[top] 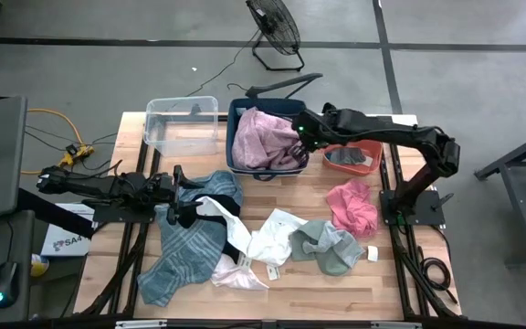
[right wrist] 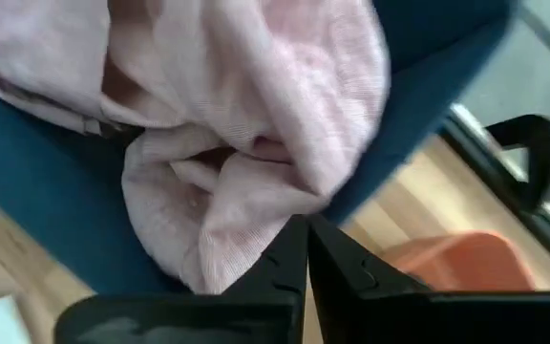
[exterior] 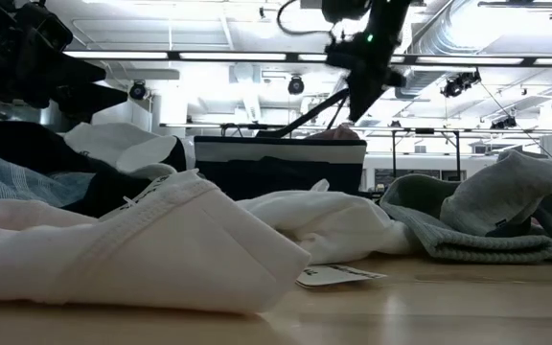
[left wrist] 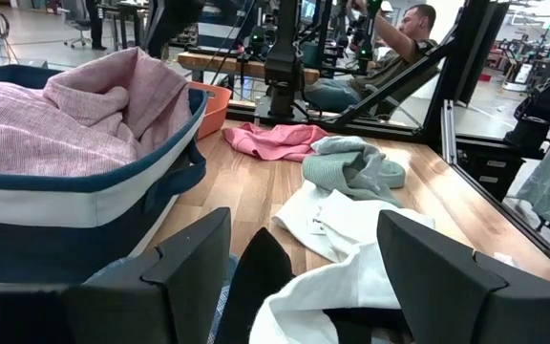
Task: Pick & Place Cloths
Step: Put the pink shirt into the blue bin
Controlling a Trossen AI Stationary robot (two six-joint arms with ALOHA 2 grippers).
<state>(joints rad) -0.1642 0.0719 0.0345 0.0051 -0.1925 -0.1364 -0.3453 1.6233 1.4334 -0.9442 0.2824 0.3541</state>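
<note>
My left gripper (top: 186, 199) is open and hovers over a white cloth with black trim (top: 219, 214) that lies on the teal-blue plaid cloth (top: 185, 249). In the left wrist view that cloth (left wrist: 351, 282) shows between the spread fingers. My right gripper (top: 299, 137) is shut and empty above the blue basket (top: 237, 164), which holds the mauve-pink cloth (top: 265, 137). That cloth (right wrist: 246, 124) lies heaped inside the basket. Another white cloth (top: 277, 239), grey-green cloths (top: 327, 245) and a pink cloth (top: 352, 206) lie on the table.
A clear plastic bin (top: 183, 123) stands left of the basket and an orange tray (top: 359, 157) stands to its right. A small paper tag (top: 272, 272) lies near the front. A person sits beyond the table (left wrist: 404, 38).
</note>
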